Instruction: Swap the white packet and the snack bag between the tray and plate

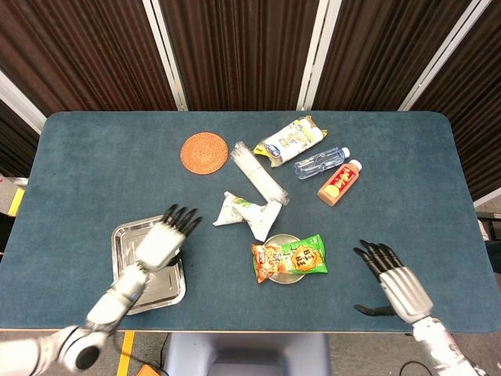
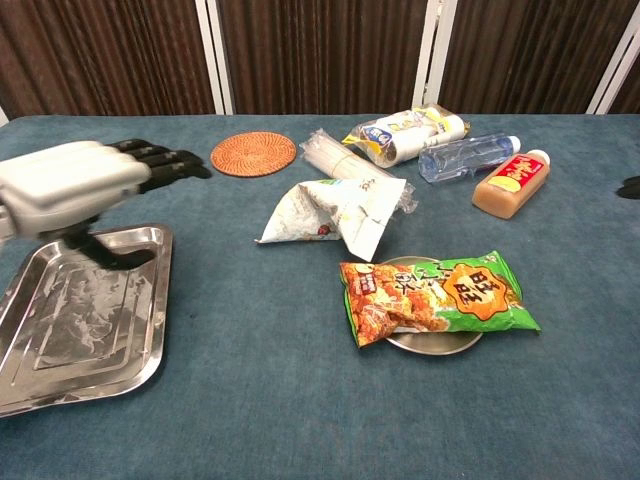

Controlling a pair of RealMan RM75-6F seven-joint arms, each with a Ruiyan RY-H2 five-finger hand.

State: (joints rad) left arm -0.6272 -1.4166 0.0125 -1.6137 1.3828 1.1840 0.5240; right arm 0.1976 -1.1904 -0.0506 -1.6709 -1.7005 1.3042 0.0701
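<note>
The white packet (image 1: 249,211) (image 2: 335,207) lies crumpled on the blue table, between the tray and the plate, touched by neither hand. An orange and green snack bag (image 1: 289,257) (image 2: 435,292) rests on the small round metal plate (image 1: 280,278) (image 2: 432,343). The metal tray (image 1: 130,236) (image 2: 85,325) at the front left holds nothing. My left hand (image 1: 162,240) (image 2: 75,181) hovers above the tray, fingers spread, holding nothing. My right hand (image 1: 389,276) is open over the table right of the plate; only a dark fingertip (image 2: 630,187) shows in the chest view.
At the back lie an orange woven coaster (image 1: 204,150) (image 2: 253,153), a clear sleeve of thin white sticks, a yellow and white snack pack (image 1: 292,139), a water bottle (image 1: 321,162) and a brown sauce bottle (image 1: 339,182) (image 2: 510,182).
</note>
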